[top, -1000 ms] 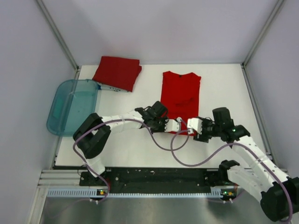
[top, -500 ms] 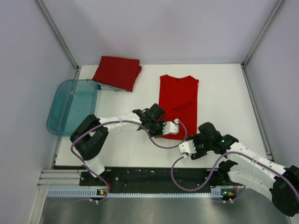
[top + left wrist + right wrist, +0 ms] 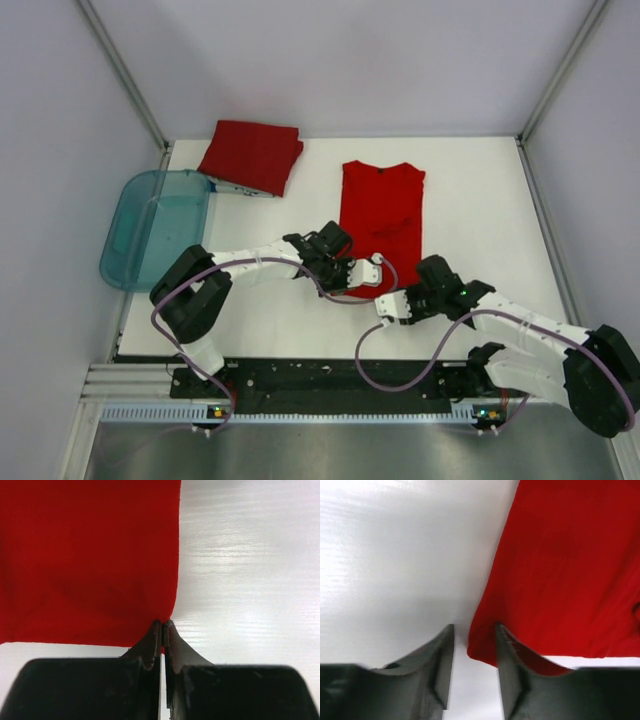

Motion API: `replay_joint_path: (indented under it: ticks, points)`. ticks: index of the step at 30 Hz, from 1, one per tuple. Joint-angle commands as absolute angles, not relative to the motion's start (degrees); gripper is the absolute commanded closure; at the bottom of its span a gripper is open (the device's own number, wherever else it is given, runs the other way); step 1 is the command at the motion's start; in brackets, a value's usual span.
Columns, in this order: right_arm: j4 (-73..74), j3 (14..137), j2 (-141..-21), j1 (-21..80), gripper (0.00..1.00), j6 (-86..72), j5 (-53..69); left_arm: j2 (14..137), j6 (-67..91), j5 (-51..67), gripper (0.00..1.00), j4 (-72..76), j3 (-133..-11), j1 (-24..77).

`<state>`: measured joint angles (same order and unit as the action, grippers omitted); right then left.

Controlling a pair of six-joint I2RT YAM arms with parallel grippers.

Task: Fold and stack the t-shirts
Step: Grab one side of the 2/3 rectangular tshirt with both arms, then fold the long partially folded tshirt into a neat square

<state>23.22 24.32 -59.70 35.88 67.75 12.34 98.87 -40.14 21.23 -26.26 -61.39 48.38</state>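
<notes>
A red t-shirt (image 3: 381, 215), folded into a long strip, lies in the middle of the white table (image 3: 480, 200). A second folded red t-shirt (image 3: 252, 155) lies at the back left. My left gripper (image 3: 368, 270) is at the strip's near edge. In the left wrist view it (image 3: 163, 625) is shut on a near corner of the shirt (image 3: 90, 560). My right gripper (image 3: 385, 303) is just in front of it, low over the table. In the right wrist view it (image 3: 474, 632) is open, its jaws either side of a near corner of the shirt (image 3: 570, 565).
A translucent teal tub (image 3: 155, 228) sits at the left, overhanging the table edge. Purple cables loop from both wrists over the near table. Metal frame posts and grey walls close in the back and sides.
My right gripper has swung from the shirt's near right side down and left to the near edge. The shirt has shifted slightly left. My left gripper has barely moved.
</notes>
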Motion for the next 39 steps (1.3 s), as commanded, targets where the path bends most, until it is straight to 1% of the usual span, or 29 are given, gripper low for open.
replay_joint_path:
  ticks: [1, 2, 3, 5, 6, 11, 15, 18, 21, 24, 29, 32, 34, 37, 39]
  points:
    - [22.2, 23.3, -60.6, 36.1, 0.72, 66.7, 8.4, 97.4, -41.7, 23.8, 1.00, -27.9, -62.4, 49.0]
    - [22.6, 23.0, -59.9, 36.1, 0.80, 67.1, 7.7, 97.2, -41.7, 23.6, 1.00, -28.2, -62.3, 49.0]
    - [23.3, 22.9, -59.2, 36.1, 0.86, 67.2, 7.5, 96.9, -41.7, 23.5, 1.00, -28.3, -62.2, 49.0]
    - [25.3, 22.8, -57.2, 36.1, 0.96, 67.9, 8.4, 96.6, -41.6, 23.5, 1.00, -29.1, -62.1, 49.0]
    - [26.8, 23.3, -56.6, 36.2, 1.00, 67.9, 9.1, 96.4, -41.7, 23.6, 1.00, -29.6, -62.3, 49.0]
    - [35.6, 27.5, -51.3, 37.2, 1.00, 66.0, 12.6, 93.6, -41.1, 25.8, 1.00, -35.9, -63.7, 49.0]
    - [49.4, 33.7, -45.2, 39.5, 1.00, 65.0, 16.5, 87.2, -42.9, 27.1, 1.00, -43.7, -63.6, 49.1]
    - [56.8, 38.7, -40.8, 41.2, 1.00, 63.7, 18.7, 83.4, -43.7, 27.0, 1.00, -49.8, -64.7, 49.3]
    - [61.7, 43.9, -38.8, 43.2, 1.00, 61.1, 20.3, 80.4, -44.4, 26.7, 1.00, -55.4, -65.8, 49.9]
    - [65.1, 50.2, -38.5, 44.1, 1.00, 58.5, 23.6, 78.8, -45.6, 27.8, 1.00, -63.1, -69.7, 50.5]
    - [66.7, 57.7, -38.2, 44.3, 1.00, 56.5, 28.4, 77.7, -45.4, 26.4, 1.00, -71.4, -78.3, 50.7]
    - [65.5, 59.8, -38.5, 44.2, 1.00, 54.5, 25.1, 78.0, -43.7, 23.4, 1.00, -71.7, -82.3, 50.6]
    - [64.3, 59.6, -39.8, 43.7, 1.00, 53.7, 22.9, 79.4, -40.4, 19.1, 1.00, -68.7, -84.1, 50.5]
    - [61.3, 58.8, -42.1, 39.7, 1.00, 52.0, 21.4, 82.6, -39.0, 13.5, 1.00, -65.4, -85.9, 49.8]
    - [58.5, 57.8, -43.1, 33.2, 1.00, 51.4, 23.5, 85.5, -38.8, 12.6, 1.00, -63.8, -88.1, 48.3]
